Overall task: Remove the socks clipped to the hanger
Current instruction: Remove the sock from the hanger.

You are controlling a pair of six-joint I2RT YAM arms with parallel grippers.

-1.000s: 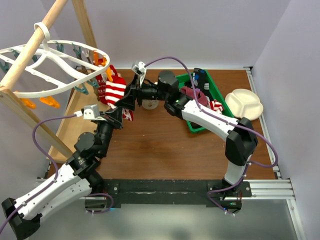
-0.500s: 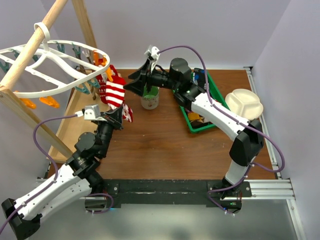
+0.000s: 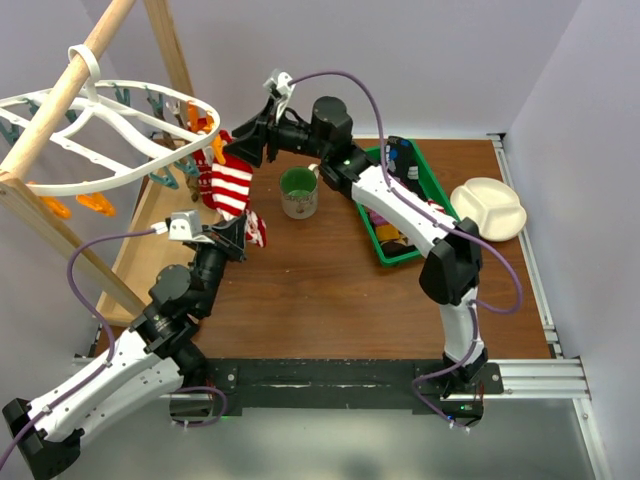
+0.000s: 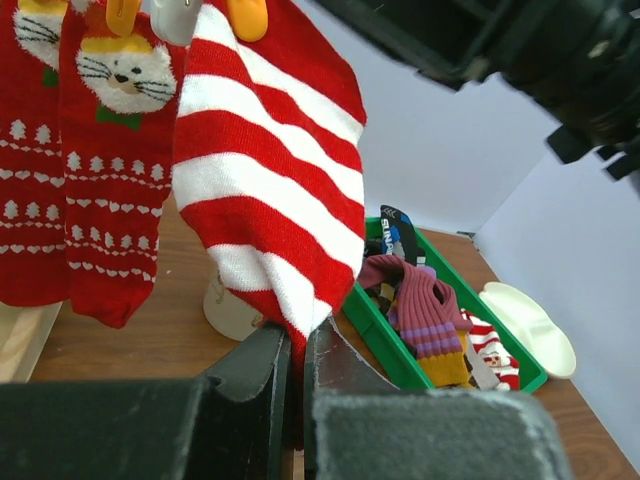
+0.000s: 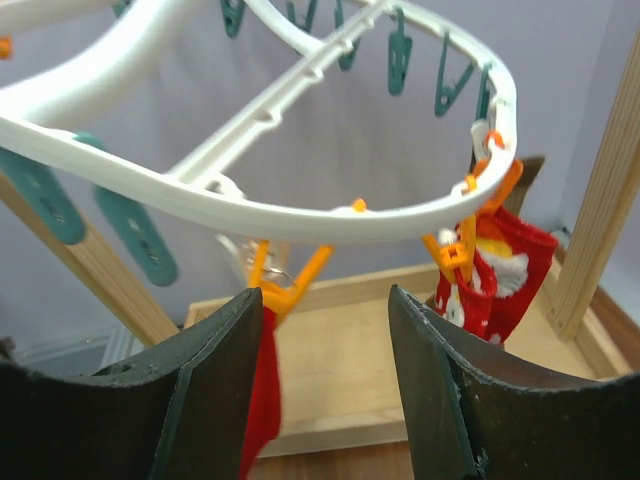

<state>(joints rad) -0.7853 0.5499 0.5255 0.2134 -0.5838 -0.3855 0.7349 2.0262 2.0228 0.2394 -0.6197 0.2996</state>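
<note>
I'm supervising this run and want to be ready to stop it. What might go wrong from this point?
1. The left gripper pinches the striped sock partway down; pulling before the orange clip opens may stretch it or tilt the hanger.
2. The open right gripper sits just below that clip and might miss it or snag the rim.

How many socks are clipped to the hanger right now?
3. The red-and-white striped sock, pinched partway down in the left hand; a red cat sock beside it; a second cat sock beyond that. Others may be hidden.
</note>
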